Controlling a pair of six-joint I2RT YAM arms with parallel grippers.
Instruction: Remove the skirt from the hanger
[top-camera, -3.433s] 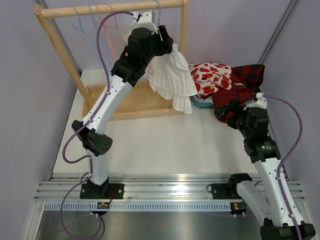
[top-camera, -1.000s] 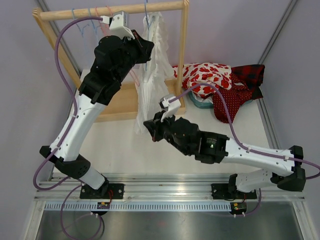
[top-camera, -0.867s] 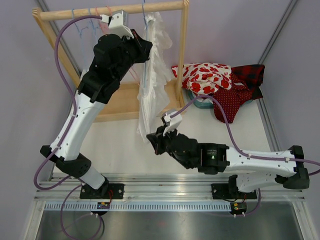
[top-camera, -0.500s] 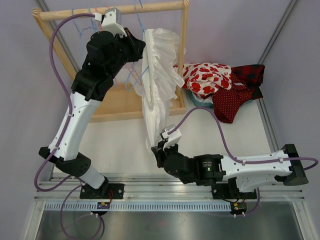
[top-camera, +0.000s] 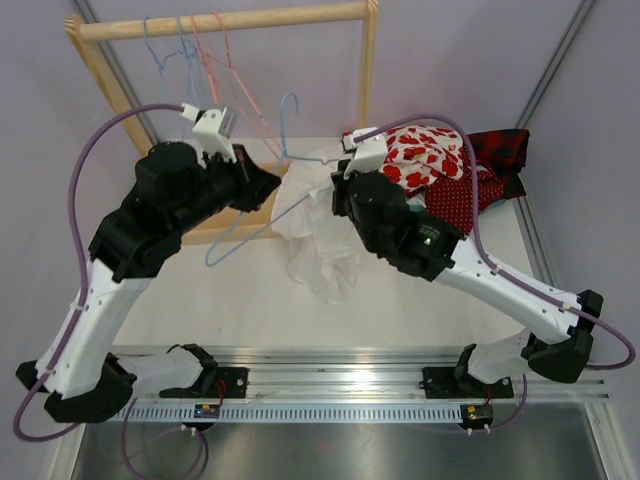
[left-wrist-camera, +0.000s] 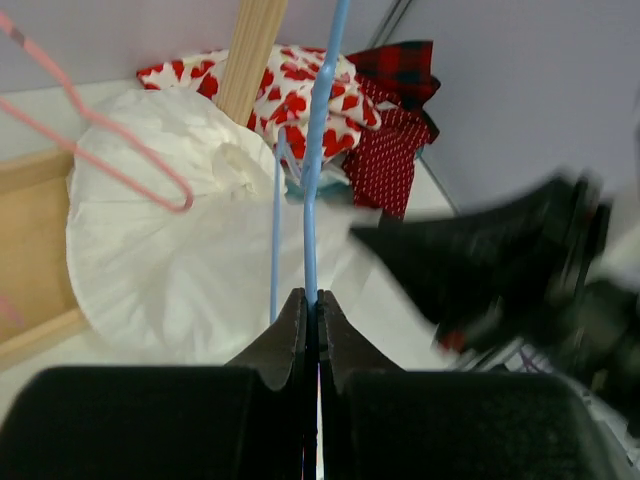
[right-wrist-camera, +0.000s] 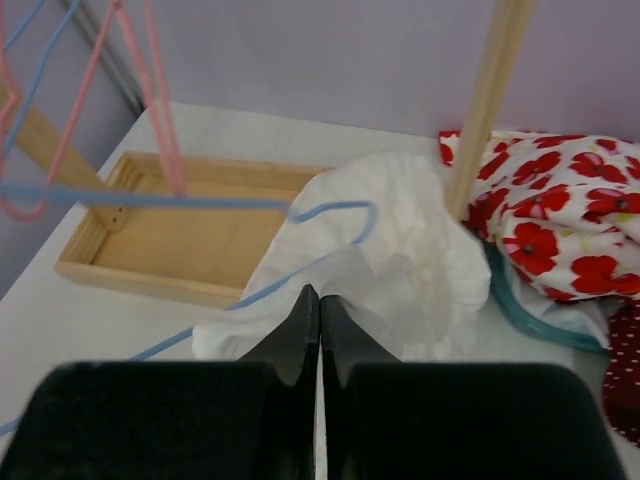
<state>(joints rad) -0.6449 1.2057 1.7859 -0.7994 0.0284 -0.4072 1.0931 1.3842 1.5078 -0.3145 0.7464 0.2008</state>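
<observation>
The blue wire hanger (top-camera: 282, 130) is off the rail and tilted over the table. My left gripper (top-camera: 272, 187) is shut on its wire, which runs straight up out of the closed jaws (left-wrist-camera: 312, 297) in the left wrist view as the hanger (left-wrist-camera: 320, 200). The white skirt (top-camera: 320, 250) hangs from my right gripper. My right gripper (top-camera: 331, 195) is shut on a fold of the skirt (right-wrist-camera: 400, 265), jaws (right-wrist-camera: 320, 292) pinching the cloth. The hanger's lower bar runs across the fabric. Whether the skirt is still attached to the hanger I cannot tell.
A wooden rack (top-camera: 225, 20) stands at the back with pink and blue hangers (top-camera: 205, 60) on its rail and a wooden base tray (right-wrist-camera: 180, 235). Its right post (top-camera: 367, 70) rises beside the skirt. A pile of red-and-white clothes (top-camera: 440, 165) lies at the back right.
The hanger has come off the rail and my left arm has pulled it toward me. My right arm swung from the table's front up to the skirt's top; the skirt now hangs from my right gripper.
</observation>
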